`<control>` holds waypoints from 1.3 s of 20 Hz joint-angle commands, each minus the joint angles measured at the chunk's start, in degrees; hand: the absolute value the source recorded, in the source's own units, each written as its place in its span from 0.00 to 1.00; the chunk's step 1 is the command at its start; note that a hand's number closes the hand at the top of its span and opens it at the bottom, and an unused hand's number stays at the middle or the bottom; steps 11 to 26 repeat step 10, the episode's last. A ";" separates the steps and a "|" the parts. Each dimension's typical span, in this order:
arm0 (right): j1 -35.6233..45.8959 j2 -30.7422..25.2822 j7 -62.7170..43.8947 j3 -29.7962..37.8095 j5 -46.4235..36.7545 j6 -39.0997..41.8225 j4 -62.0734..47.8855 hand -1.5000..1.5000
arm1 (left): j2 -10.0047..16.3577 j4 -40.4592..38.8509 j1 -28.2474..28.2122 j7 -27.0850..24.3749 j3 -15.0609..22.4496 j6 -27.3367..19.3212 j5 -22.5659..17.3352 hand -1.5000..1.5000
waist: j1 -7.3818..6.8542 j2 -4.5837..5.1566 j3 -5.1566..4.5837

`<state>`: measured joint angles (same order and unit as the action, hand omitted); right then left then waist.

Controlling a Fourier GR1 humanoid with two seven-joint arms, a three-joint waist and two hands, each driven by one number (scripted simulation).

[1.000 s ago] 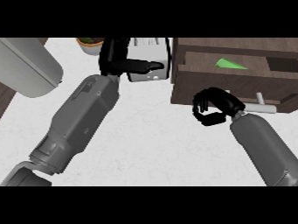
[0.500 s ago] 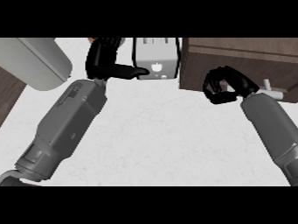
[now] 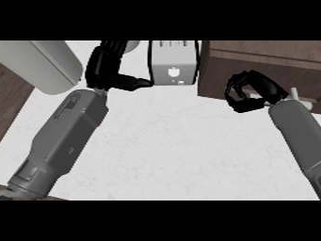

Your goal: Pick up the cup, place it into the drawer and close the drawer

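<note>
Compared with a second ago, found little change nearest: left forearm [image 3: 65, 136] below and left of the toaster [image 3: 173, 66], right forearm [image 3: 305, 136] below and right of it. Found the right robot hand [image 3: 250, 92] carried farther in, right of the toaster, fingers curled on nothing, just beside the pale handle [image 3: 295, 92] rather than round it. Found the left robot hand [image 3: 107, 70] drawn off to the toaster's left, fingers relaxed, one black tip just beside the toaster's lower left corner; could not tell whether touching. Right of the toaster, saw only closed brown wood on the drawer [image 3: 274, 66]; no longer saw the dark opening with the green shape, and found the handle set farther back. Saw no cup anywhere; judged it shut inside the drawer, right of the toaster, and the task at or near its end. Could not tell whether the front sat flush.

Noted matt grey casing, rounded and panelled, on both forearms. Noted a white, faintly veined worktop [image 3: 183, 150], flat and smooth. Noted glossy black, segmented fingers. Farther off, noted a boxy pale grey toaster with slots on top, a dark-grained, square-edged drawer, and, left of the toaster, a smooth pale rounded body [image 3: 37, 66] of unclear kind.
</note>
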<state>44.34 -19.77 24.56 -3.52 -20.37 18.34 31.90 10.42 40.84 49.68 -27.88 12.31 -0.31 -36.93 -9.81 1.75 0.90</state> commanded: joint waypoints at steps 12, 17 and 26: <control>8.56 -8.54 -4.66 5.60 2.11 -1.31 0.47 1.00 | 1.19 2.31 -2.68 0.20 -0.10 3.12 -0.96 0.00 | -3.12 1.09 -0.72; 8.56 -8.54 -4.66 5.60 2.11 -1.31 0.47 1.00 | 1.19 2.31 -2.68 0.20 -0.10 3.12 -0.96 0.00 | -3.12 1.09 -0.72; 8.56 -8.54 -4.66 5.60 2.11 -1.31 0.47 1.00 | 1.19 2.31 -2.68 0.20 -0.10 3.12 -0.96 0.00 | -3.12 1.09 -0.72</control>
